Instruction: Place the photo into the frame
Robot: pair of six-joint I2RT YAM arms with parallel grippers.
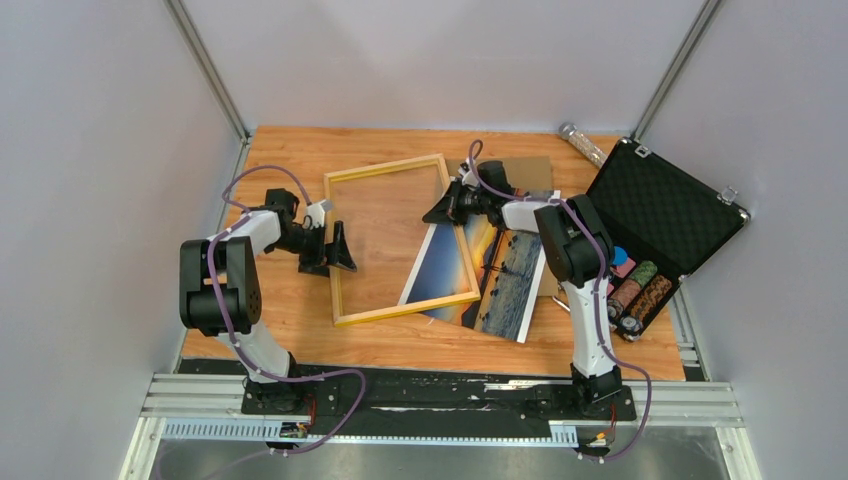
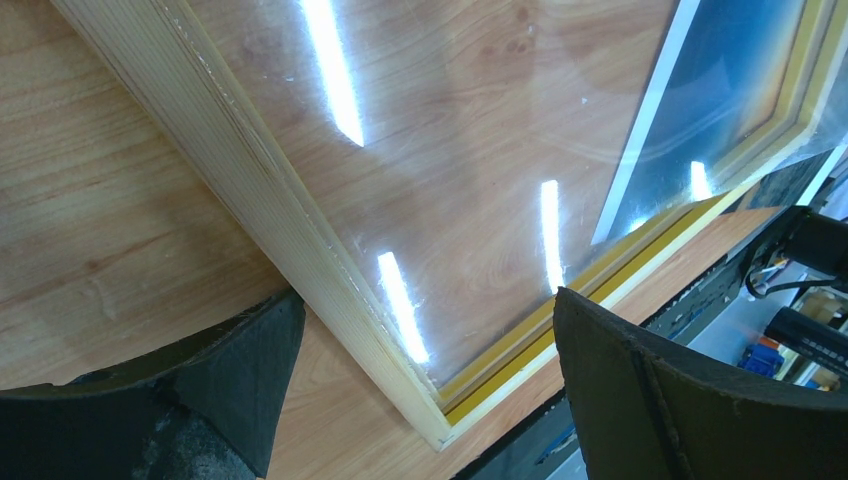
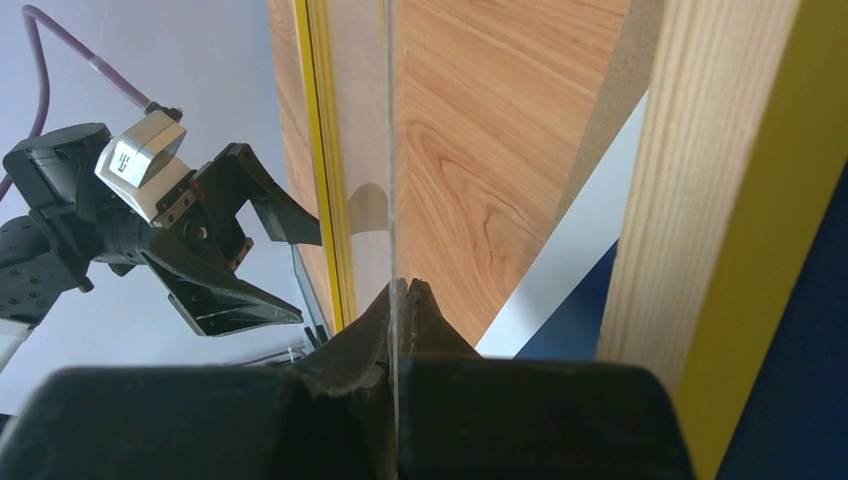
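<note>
Frame (image 1: 383, 167) overlaps photo (image 1: 510, 285) mid-table, one arm at each side.

On the table (image 1: 300, 330), an open case (image 1: 660, 205) sits at the right. The frame's near right corner lies over the photo, which rests flat, partly under the clear pane (image 3: 392, 150) and partly out to the right. The left gripper (image 1: 330, 255) is spread wide at the frame's left rail. The right gripper (image 1: 447, 207) is clenched on the pane's thin edge, far right.

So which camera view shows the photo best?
The top external view. There the photo is seen almost whole, orange sunset and blue water plain, its left part under the frame. The left wrist view gives only a blue part with the white edge, through the glass; the right wrist view only blue slivers beside a frame rail.
</note>
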